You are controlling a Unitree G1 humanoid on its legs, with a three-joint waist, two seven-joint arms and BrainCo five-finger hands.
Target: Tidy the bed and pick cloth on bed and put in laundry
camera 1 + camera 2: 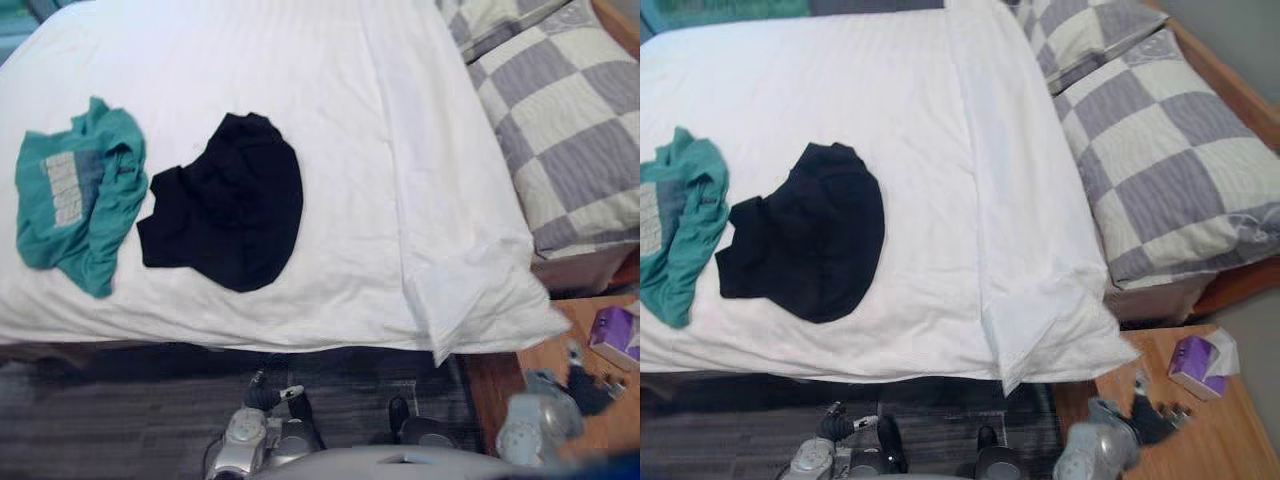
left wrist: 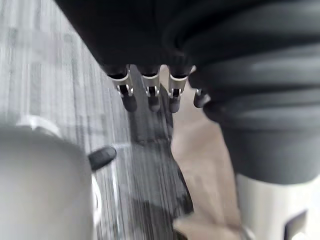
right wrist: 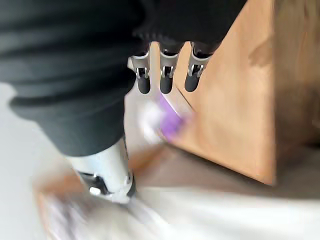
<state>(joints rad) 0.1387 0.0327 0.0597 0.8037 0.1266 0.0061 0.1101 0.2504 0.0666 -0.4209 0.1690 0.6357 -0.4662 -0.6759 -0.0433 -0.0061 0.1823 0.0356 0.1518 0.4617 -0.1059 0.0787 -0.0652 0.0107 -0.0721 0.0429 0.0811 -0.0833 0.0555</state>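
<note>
A black garment [image 1: 225, 205] lies crumpled on the white duvet [image 1: 400, 120], left of the bed's middle. A teal shirt [image 1: 80, 195] with a grey print lies bunched just to its left, near the bed's edge. My left hand [image 1: 268, 396] hangs low over the dark floor in front of the bed, well below both cloths. Its fingers [image 2: 150, 95] are straight and hold nothing. My right hand [image 1: 1152, 418] hangs over the wooden bedside table [image 1: 1200, 440], with fingers [image 3: 167, 75] straight and empty. The duvet's near right corner [image 1: 470, 300] is folded back.
Two grey-and-cream checked pillows [image 1: 570, 130] lie at the head of the bed on the right. A purple tissue box [image 1: 1202, 366] stands on the bedside table. Dark grey carpet [image 1: 120, 420] runs along the bed's front edge.
</note>
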